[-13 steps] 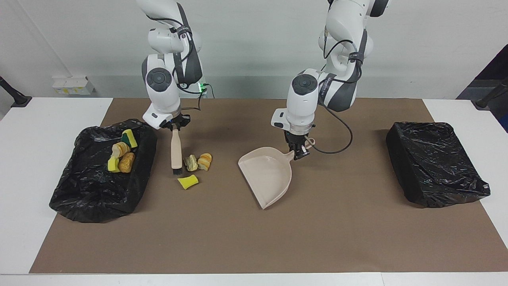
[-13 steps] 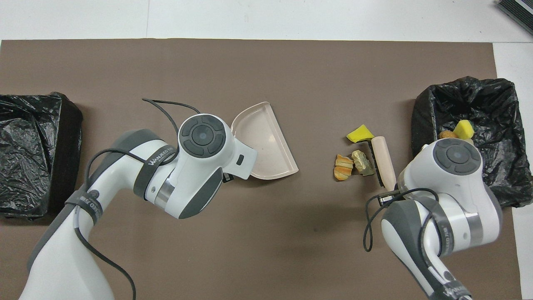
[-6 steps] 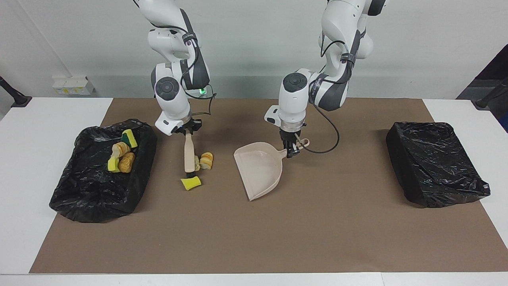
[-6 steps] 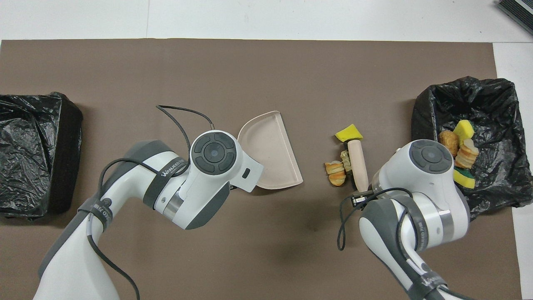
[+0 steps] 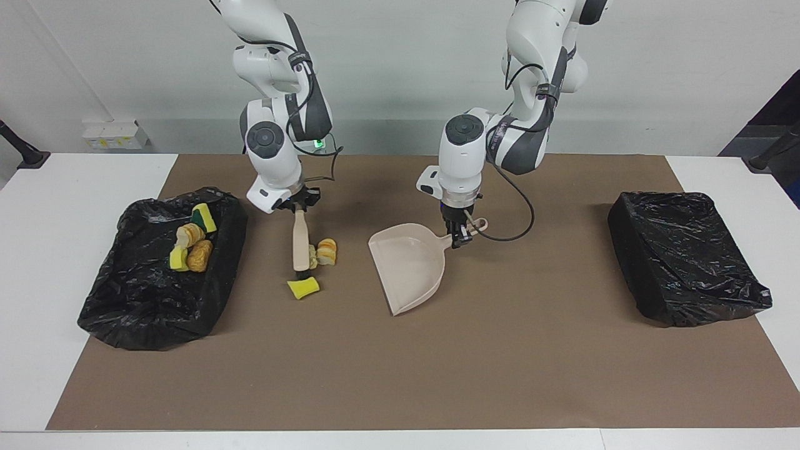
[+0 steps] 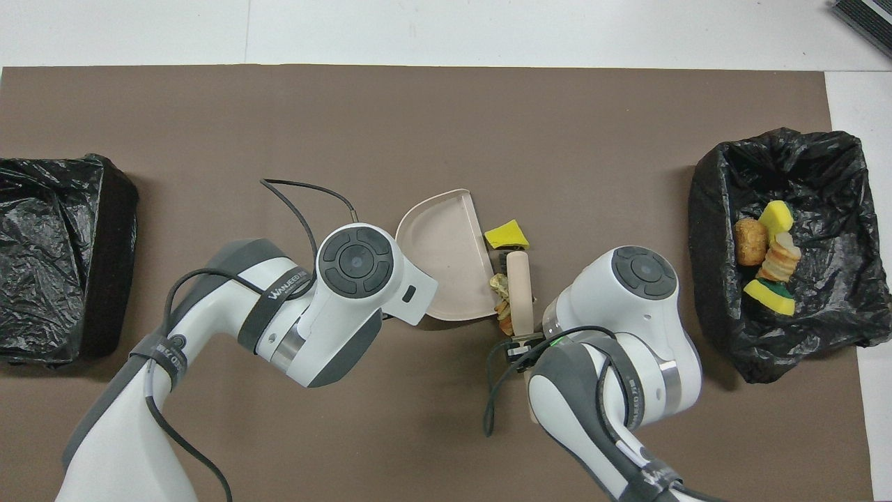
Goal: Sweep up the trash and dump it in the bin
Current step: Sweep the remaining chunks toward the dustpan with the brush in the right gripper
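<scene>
right gripper (image 5: pixel 299 204) pinched around the middle of a wooden-handled brush (image 5: pixel 300 240) with a dark bristle head. long axis of the brush running away from the robots, handle end nearest them, bristles down on the brown mat (image 5: pixel 400 375). left gripper (image 5: pixel 461 236) clamped on the handle of a beige plastic dustpan (image 5: pixel 409 265), pan flat on the mat mid-table, open straight edge turned toward the right arm's end, handle toward the robots.

loose trash on the mat: a yellow sponge wedge (image 5: pixel 303 287) just past the bristles, a tan bread piece (image 5: pixel 326 251) and a smaller chunk (image 5: pixel 312 256) beside the brush, on its dustpan side. four more bits in the black-lined bin (image 5: pixel 125 312) at the right arm's end; second black-lined bin (image 5: pixel 684 281) at the left arm's end.

facing view: clear gap of mat between brush and dustpan. overhead view: brush lying right along the pan's open edge, bits squeezed between them, both grippers hidden under the wrists.
</scene>
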`<state>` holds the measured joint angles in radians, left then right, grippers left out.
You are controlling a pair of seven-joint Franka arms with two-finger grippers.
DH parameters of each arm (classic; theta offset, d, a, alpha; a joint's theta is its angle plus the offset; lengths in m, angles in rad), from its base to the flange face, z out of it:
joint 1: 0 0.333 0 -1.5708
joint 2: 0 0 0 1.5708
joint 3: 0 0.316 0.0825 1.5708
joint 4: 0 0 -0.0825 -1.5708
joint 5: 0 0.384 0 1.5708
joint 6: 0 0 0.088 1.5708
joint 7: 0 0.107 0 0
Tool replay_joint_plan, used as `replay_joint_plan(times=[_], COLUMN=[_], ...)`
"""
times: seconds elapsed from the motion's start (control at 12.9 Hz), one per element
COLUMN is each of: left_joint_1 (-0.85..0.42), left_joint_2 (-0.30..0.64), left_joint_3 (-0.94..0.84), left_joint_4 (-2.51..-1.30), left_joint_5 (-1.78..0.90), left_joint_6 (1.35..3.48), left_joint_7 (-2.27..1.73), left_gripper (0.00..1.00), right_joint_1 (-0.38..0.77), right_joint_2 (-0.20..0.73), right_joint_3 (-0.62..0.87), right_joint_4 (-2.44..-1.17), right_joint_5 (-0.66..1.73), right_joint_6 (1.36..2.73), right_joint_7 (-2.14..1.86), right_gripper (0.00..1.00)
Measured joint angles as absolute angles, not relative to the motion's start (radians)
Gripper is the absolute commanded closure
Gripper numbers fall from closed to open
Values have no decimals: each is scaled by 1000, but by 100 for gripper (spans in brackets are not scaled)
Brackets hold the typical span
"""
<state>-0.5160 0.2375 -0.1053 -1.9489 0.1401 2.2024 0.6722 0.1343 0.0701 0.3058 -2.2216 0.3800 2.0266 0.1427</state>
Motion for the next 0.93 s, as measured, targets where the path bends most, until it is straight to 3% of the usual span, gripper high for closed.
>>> replay_joint_plan(times=[0.23, 0.62, 0.93], left_joint_1=[-516, -516, -516], left_joint_2=[235, 230, 225], left_joint_3=[-104, -105, -105], left_joint_4=[-1958, -1979, -1986], left_joint_5=[140, 140, 140], left_joint_6=[2205, 2226, 2229], left_joint_7=[674, 674, 672], left_gripper=[100, 100, 100], right_joint_1=[137, 75, 73], right_joint_2=[86, 92, 133], right_joint_3=[305, 298, 302], right_joint_4=[-2121, -1830, -1807], right_joint_5=[493, 420, 109], right_joint_6=[1923, 1561, 1637], right_joint_7=[143, 192, 160], right_gripper=[100, 100, 100])
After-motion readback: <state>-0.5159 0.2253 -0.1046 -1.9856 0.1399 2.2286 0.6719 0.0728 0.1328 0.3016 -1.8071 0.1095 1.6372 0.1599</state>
